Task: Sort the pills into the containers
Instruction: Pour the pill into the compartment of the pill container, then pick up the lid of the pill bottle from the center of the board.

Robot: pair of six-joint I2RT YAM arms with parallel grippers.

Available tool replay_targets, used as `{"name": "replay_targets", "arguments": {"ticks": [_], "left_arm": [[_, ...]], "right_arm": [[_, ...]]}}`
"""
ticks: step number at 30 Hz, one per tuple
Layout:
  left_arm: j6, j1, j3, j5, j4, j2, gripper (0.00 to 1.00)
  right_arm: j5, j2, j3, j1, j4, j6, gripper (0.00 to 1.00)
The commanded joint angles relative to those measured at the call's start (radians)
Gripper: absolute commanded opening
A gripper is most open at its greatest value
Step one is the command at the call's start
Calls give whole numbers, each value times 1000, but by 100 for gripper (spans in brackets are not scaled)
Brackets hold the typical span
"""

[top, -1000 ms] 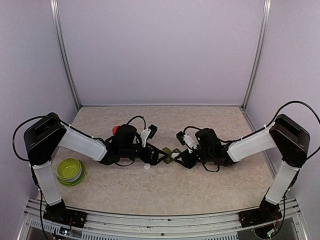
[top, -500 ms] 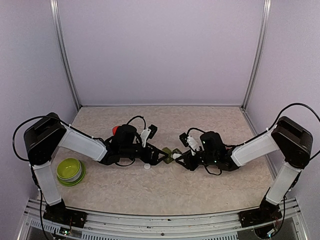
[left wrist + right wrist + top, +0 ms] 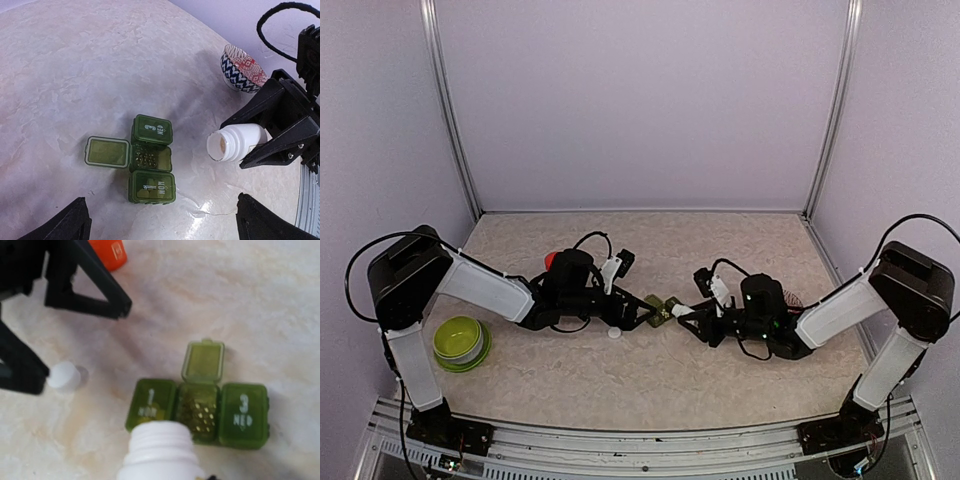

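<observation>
Now holds white bottle (image 3: pixel 234 144) pinched in right hand (image 3: pixel 257 137), tipped toward open middle cell (image 3: pixel 150 159) of containers (image 3: pixel 151 131) for pouring (left hand (image 3: pixel 638 313) spread).

Light even and diffuse, from overhead; pale marbled surface (image 3: pixel 650 370) bright. Shadows soft and short. Left wrist view sharp; broad grey shadow beside the dark green three-compartment plastic strip (image 3: pixel 151 159). Right wrist view soft throughout, white plastic bottle (image 3: pixel 161 450) at its bottom edge blurred most.
</observation>
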Motion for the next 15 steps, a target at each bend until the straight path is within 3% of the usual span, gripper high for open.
{"name": "replay_targets", "arguments": {"ticks": [1, 15], "left_arm": [[6, -1, 18, -4, -1, 2, 99], [8, -1, 17, -6, -4, -1, 99]], "right_arm": [[-20, 2, -24, -10, 154, -4, 0], [-41, 37, -147, -10, 503, -12, 0]]}}
